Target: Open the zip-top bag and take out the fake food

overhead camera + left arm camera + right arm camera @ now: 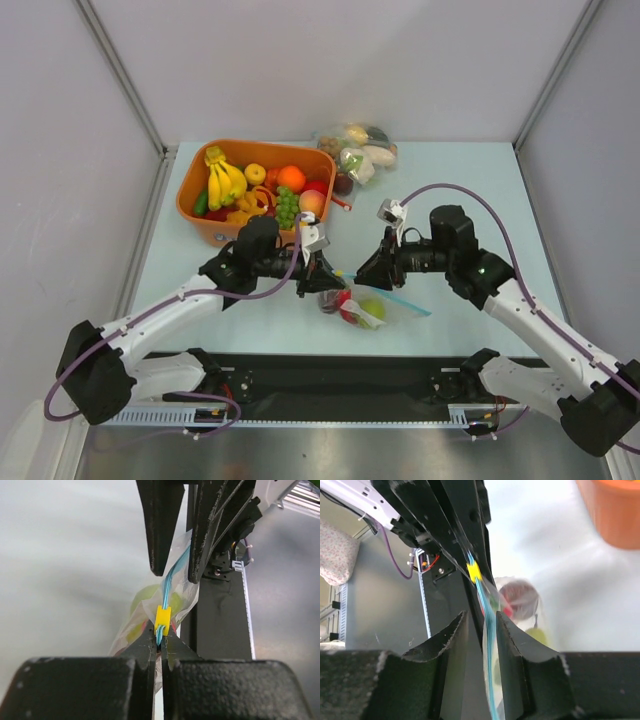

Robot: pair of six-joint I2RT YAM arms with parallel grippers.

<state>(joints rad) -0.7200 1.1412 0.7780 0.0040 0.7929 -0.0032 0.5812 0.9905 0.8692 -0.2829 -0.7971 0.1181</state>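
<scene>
The zip-top bag (372, 308) hangs low over the table between my two grippers, its blue zip strip (172, 577) held at one end only. My left gripper (160, 642) is shut on the strip's end, just behind the yellow slider (163, 618). My right gripper (481, 625) is open, its fingers straddling the strip (485, 605) with a gap on the left side. In the top view the left gripper (325, 276) and the right gripper (364, 275) almost meet. The green pear (538, 635), the red chili (507, 611) and the maroon fruit (520, 596) are inside the bag.
An orange tub (190, 195) of bananas, orange and grapes stands at the back left. A larger clear bag of vegetables (358, 150) lies at the back centre. The black arm base plate (340, 380) runs along the near edge. Walls close both sides.
</scene>
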